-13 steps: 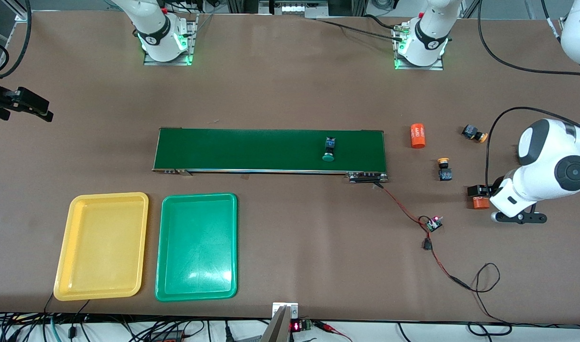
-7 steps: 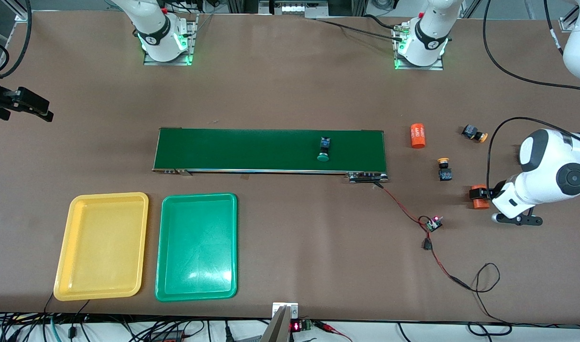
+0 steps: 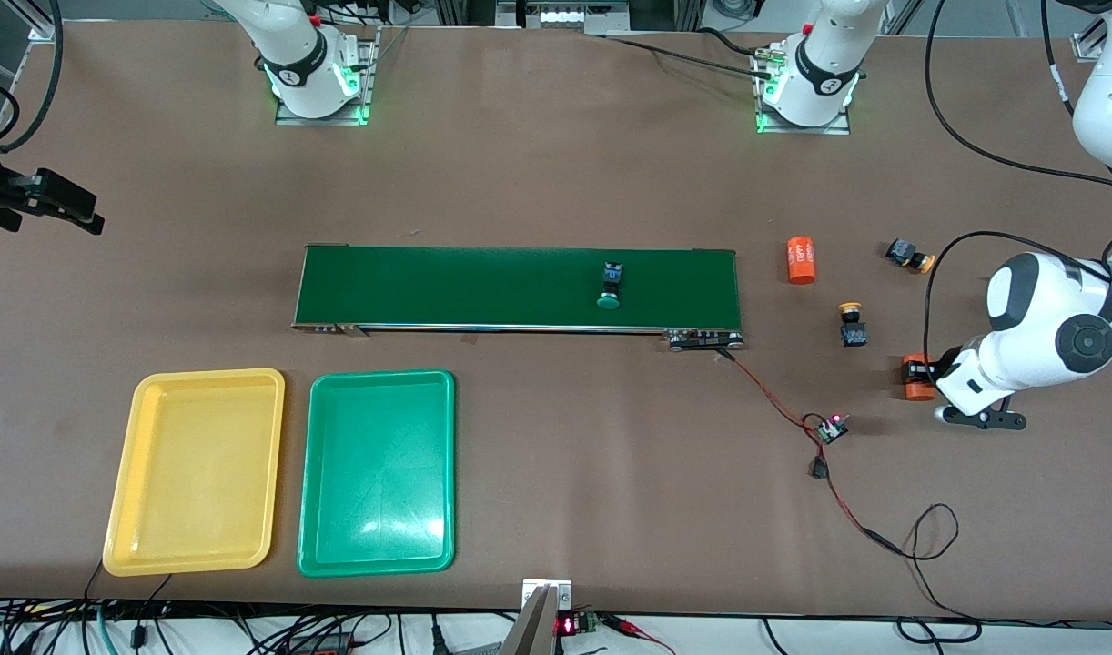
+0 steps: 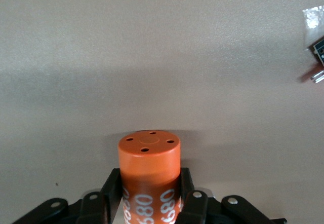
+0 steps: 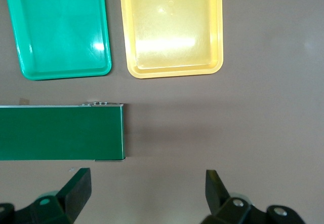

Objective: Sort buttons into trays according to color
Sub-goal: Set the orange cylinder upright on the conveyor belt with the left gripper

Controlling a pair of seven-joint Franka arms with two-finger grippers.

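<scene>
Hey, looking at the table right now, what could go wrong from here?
1. The left hand is closed on an orange cylinder, not a button; it could end up in a tray, wrongly sorted.
2. The green button lies on the dark green belt, away from both hands; if the belt carries it along it may reach the end unpicked.
3. The right hand waits open above the belt's end, both trays unfilled.

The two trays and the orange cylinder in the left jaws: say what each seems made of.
Yellow tray and green tray: likely glossy moulded plastic; both show bright glare patches. Orange cylinder: probably matte plastic, evenly coloured, with white printing and no glare.
</scene>
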